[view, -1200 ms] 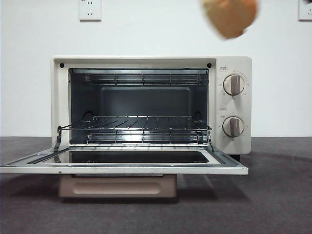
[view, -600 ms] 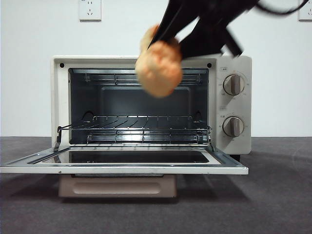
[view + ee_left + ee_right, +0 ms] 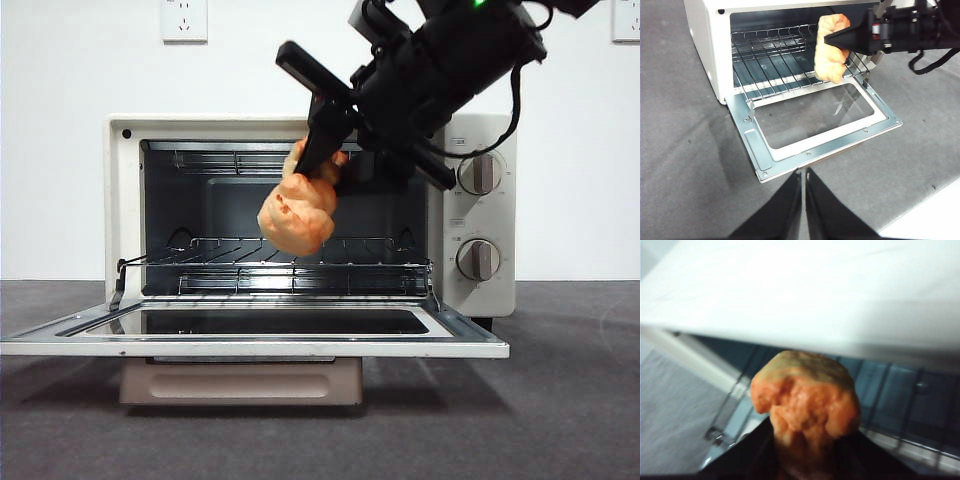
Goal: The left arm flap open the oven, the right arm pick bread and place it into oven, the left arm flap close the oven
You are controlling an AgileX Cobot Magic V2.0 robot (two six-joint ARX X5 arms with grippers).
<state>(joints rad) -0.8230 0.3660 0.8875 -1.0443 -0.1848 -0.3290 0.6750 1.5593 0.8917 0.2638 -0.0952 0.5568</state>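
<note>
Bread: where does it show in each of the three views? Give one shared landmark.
Front view: bread hangs from the right pincer before the open oven, above the wire rack.
Left wrist view: bread at the oven mouth, over the rack.
Right wrist view: bread centre, near and large.
Shared landmark: the wire rack.

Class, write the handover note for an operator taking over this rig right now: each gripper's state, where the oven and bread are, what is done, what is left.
Right gripper: shut on the bread, holding it in the air in front of the oven opening, above the wire rack.
Left gripper: shut, empty, waiting in front of the lowered door.
Done: oven door flapped open; bread picked up.
Left: set the bread on the rack, release, withdraw the right arm; then the left arm flaps the door closed.
</note>
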